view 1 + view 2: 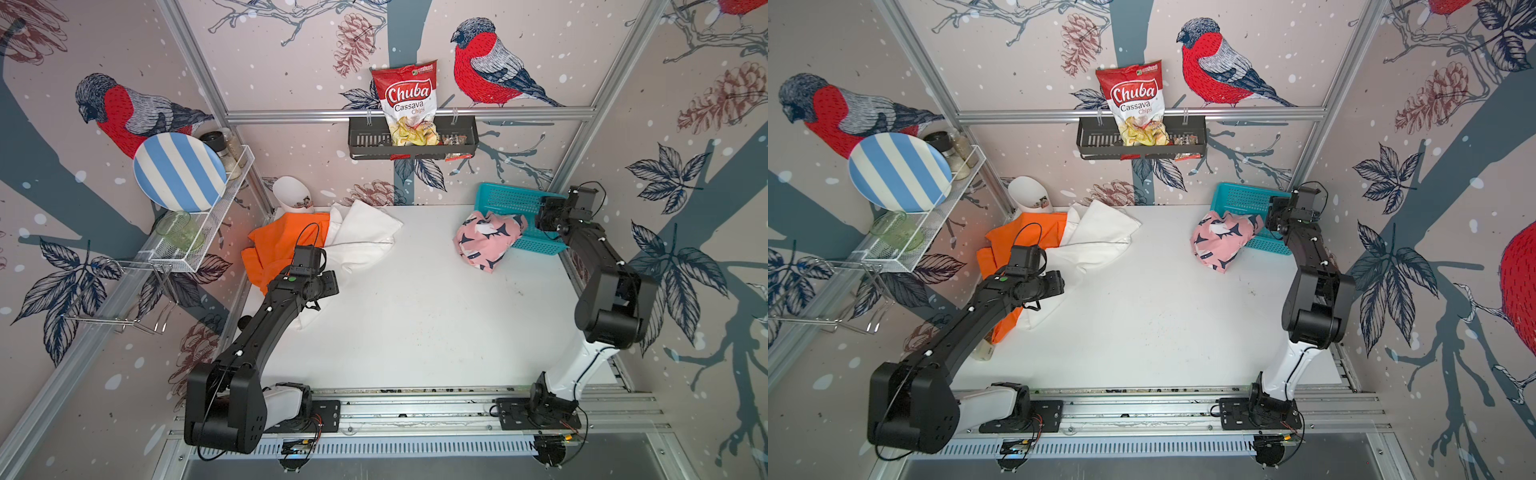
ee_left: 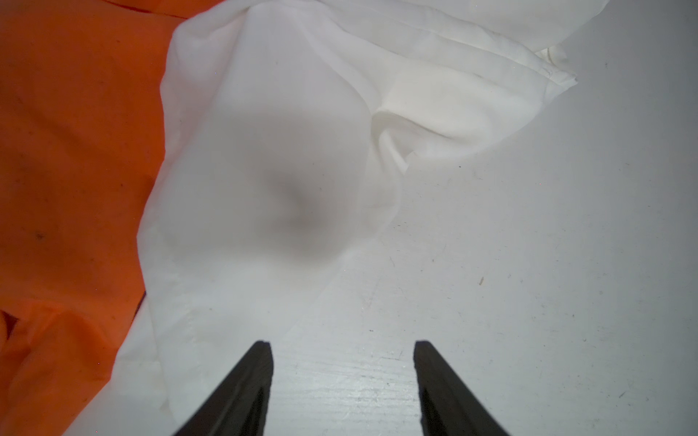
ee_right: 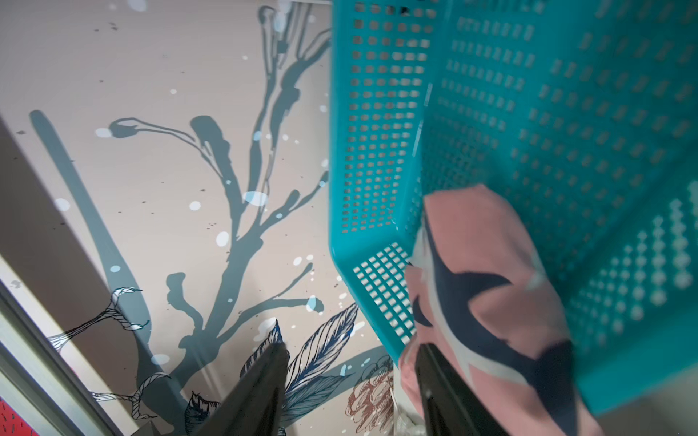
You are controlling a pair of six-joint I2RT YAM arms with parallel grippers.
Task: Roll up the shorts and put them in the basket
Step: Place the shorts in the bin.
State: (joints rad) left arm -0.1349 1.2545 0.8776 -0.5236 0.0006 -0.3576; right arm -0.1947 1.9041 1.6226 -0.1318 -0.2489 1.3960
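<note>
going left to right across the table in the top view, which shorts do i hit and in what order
orange shorts → white shorts → pink shark-print shorts

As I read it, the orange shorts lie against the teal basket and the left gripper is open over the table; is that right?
Not quite: both top views show the pink shorts against the basket; the orange shorts lie across the table by the white shorts. The left gripper is indeed open over the table.
</note>
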